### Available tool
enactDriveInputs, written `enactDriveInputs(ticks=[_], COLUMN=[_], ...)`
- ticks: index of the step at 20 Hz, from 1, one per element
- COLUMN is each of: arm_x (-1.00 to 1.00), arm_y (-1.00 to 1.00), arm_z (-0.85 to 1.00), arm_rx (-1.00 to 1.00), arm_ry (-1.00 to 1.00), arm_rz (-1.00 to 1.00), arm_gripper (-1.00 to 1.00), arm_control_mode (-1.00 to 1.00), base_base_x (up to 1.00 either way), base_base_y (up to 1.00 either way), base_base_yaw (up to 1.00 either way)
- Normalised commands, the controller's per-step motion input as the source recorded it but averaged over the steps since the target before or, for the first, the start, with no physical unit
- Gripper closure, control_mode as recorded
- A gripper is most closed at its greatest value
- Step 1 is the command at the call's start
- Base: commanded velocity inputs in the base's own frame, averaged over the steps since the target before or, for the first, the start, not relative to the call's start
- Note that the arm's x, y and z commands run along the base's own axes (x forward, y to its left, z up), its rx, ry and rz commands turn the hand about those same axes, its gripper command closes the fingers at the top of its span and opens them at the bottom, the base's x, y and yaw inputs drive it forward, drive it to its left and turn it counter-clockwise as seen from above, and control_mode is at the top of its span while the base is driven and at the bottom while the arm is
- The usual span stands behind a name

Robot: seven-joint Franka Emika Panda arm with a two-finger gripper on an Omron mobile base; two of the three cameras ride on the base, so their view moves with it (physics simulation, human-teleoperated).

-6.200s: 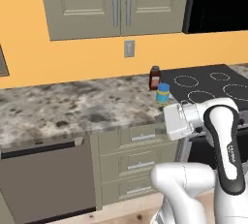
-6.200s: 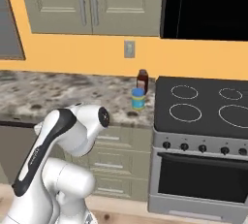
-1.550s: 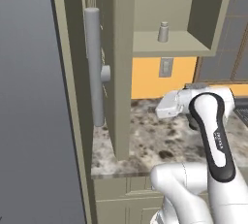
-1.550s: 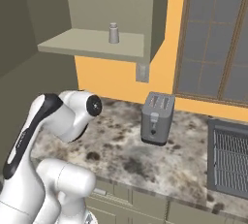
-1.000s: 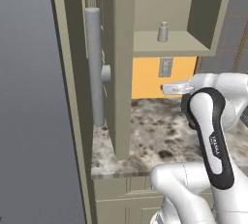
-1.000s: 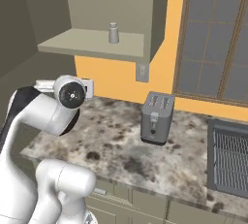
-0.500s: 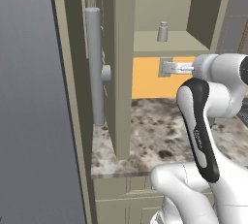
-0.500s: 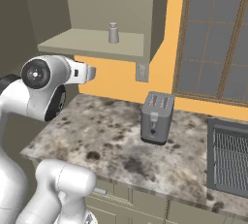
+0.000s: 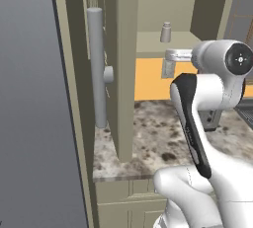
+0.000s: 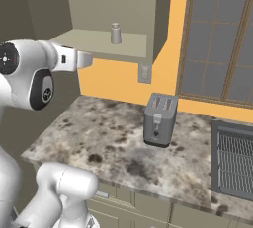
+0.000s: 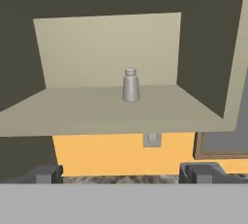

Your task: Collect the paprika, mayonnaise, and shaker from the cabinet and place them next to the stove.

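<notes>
The shaker point(image 11: 130, 86) stands upright at the middle of the cabinet point(image 11: 106, 53) shelf. The pincer point(image 11: 127, 173), released wide, should rise, advance level, then straddle its body.

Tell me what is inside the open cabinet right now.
Inside the cabinet, one thing stands on the shelf: the grey shaker, upright and alone near the middle. The rest of the visible shelf is bare. The door hides nothing of it.
</notes>
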Motion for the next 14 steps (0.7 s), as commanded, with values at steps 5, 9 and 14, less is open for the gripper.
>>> enactDriveInputs(ticks=[5,9,14], arm_x=[0.05,0.14,0.27], arm_y=[-0.01,-0.2,-0.06], arm_z=[0.03,0.19,0.13], arm_rx=[0.0,0.0,0.0], arm_ry=[0.0,0.0,0.0], arm_rz=[0.0,-0.01,0.0], arm_gripper=[-1.0,-1.0,-1.0], arm_control_mode=[-1.0,-1.0,-1.0], base_base_x=[0.0,0.0,0.0], base_base_y=[0.0,0.0,0.0], base_base_yaw=[0.0,0.0,0.0])
